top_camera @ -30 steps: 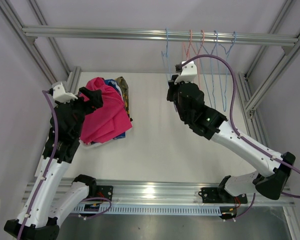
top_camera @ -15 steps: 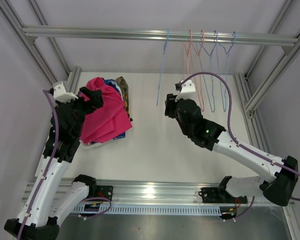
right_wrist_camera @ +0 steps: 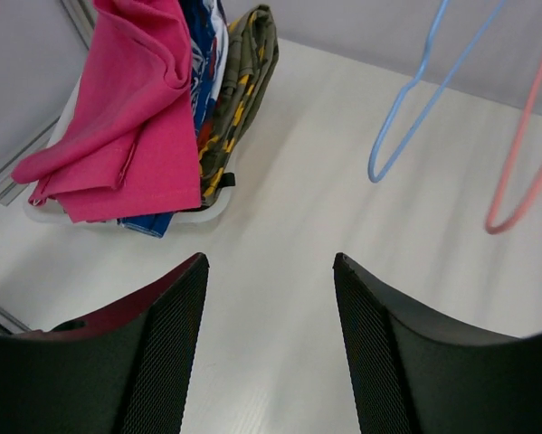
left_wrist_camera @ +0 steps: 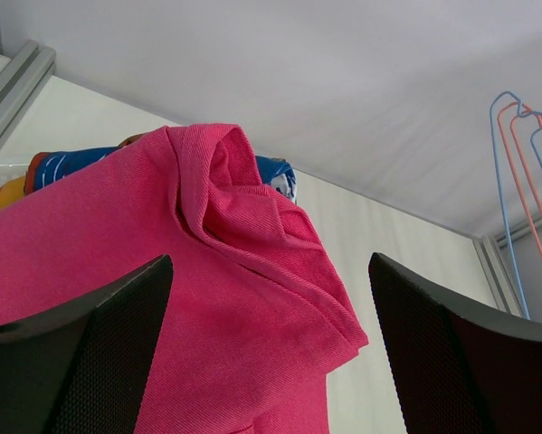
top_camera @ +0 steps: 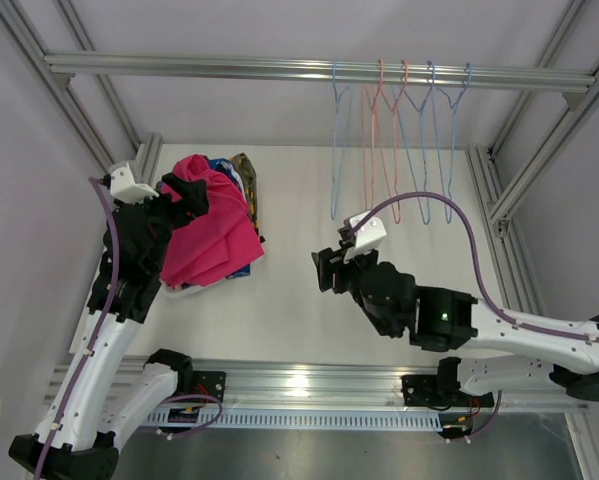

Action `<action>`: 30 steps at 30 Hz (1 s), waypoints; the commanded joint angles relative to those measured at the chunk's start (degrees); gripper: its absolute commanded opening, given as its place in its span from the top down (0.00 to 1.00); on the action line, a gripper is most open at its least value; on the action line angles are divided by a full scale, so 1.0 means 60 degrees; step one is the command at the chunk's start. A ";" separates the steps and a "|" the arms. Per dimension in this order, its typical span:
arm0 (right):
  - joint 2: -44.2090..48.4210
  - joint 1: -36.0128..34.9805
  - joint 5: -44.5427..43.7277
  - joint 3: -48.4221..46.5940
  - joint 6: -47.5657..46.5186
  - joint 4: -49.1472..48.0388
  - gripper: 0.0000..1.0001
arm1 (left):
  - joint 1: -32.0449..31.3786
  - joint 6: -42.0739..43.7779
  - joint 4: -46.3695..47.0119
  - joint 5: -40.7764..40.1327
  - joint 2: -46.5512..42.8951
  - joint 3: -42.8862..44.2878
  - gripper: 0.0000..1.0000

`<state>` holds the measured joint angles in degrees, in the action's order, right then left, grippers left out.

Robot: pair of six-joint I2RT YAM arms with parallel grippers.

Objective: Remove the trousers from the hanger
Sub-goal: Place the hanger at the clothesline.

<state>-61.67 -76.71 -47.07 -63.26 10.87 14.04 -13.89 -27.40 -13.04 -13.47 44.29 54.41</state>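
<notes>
The trousers lie in a pile at the table's left. A magenta pink pair [top_camera: 207,228] [left_wrist_camera: 225,271] [right_wrist_camera: 135,117] is on top. A blue-and-white pair [top_camera: 222,165] [right_wrist_camera: 203,54] and a yellow-and-dark camouflage pair [top_camera: 247,175] [right_wrist_camera: 239,99] show beneath it. My left gripper [top_camera: 184,195] [left_wrist_camera: 269,260] hovers open just above the pink pair, holding nothing. Over the middle of the table my right gripper [top_camera: 324,270] [right_wrist_camera: 270,258] is open with only bare table between its fingers. The nearest hanger, a blue one [top_camera: 335,150] [right_wrist_camera: 406,117], hangs bare on the rail [top_camera: 229,68].
Several more bare wire hangers, pink [top_camera: 374,140] [right_wrist_camera: 524,172] and blue [top_camera: 439,150], hang on the rail's right half. A white tray rim [right_wrist_camera: 191,217] shows under the pile. Aluminium frame posts [top_camera: 539,150] stand at both sides.
My right gripper has opened, let go of the blue hanger and drawn back down toward the near edge. The hanger swung left, then settled on the rail. The left arm barely moved.
</notes>
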 commanded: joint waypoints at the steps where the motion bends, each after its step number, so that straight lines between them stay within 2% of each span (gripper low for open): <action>1: 0.0886 -0.0544 -0.1731 -0.0720 -0.0230 0.0792 0.38 | 0.0103 -0.0019 0.0151 0.0239 -0.0029 -0.0001 0.07; 8: 0.2278 -0.0633 -0.3400 -0.1116 -0.0464 0.2550 0.35 | 0.0103 -0.0033 0.0151 0.0356 0.0001 -0.0016 0.07; 15: 0.3919 -0.0604 -0.4663 -0.0809 0.0178 0.4059 0.31 | 0.0103 -0.0048 0.0151 0.0444 0.0088 -0.0031 0.06; 20: 0.4901 -0.0575 -0.5133 -0.0633 0.0735 0.4997 0.29 | 0.0103 -0.0063 0.0122 0.0473 0.0074 -0.0031 0.06; 24: 0.5764 -0.0619 -0.4944 -0.0706 0.1102 0.5378 0.29 | 0.0088 -0.0048 0.0137 0.0517 0.0088 -0.0046 0.06; 30: 0.5519 -0.0926 -0.5089 -0.1348 0.1994 0.6739 0.28 | 0.0059 -0.0063 0.0093 0.0620 0.0162 -0.0045 0.06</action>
<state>-26.65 -80.88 -75.05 -68.82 18.02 49.01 -13.85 -27.42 -13.02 -11.27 44.99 54.30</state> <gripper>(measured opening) 0.716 0.934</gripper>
